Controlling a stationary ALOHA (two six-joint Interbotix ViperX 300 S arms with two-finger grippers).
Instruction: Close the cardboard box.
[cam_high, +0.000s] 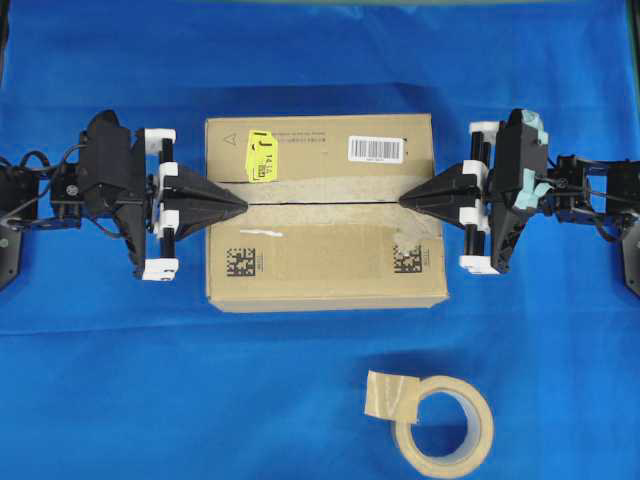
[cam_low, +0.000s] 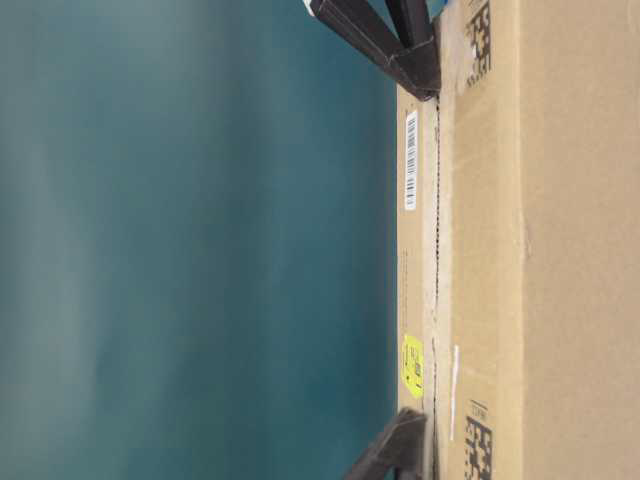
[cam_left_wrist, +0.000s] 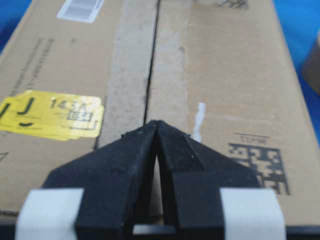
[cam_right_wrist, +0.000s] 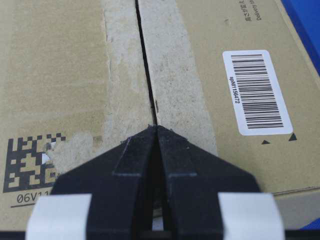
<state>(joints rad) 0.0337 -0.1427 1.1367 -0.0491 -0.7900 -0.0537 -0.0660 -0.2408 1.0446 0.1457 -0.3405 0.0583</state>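
I see the box (cam_high: 325, 210) with flaps flat, stiff and light. My left pincer (cam_high: 238, 203) and right pincer (cam_high: 408, 200), both pressed together, rest on its seam.

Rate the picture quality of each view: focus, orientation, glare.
Overhead: sharp, evenly lit, no glare on the brown cardboard box. Table-level: turned sideways, its teal background a featureless blur. Left wrist: soft, the yellow sticker slightly fuzzy. Right wrist: crisp, the white barcode label readable.
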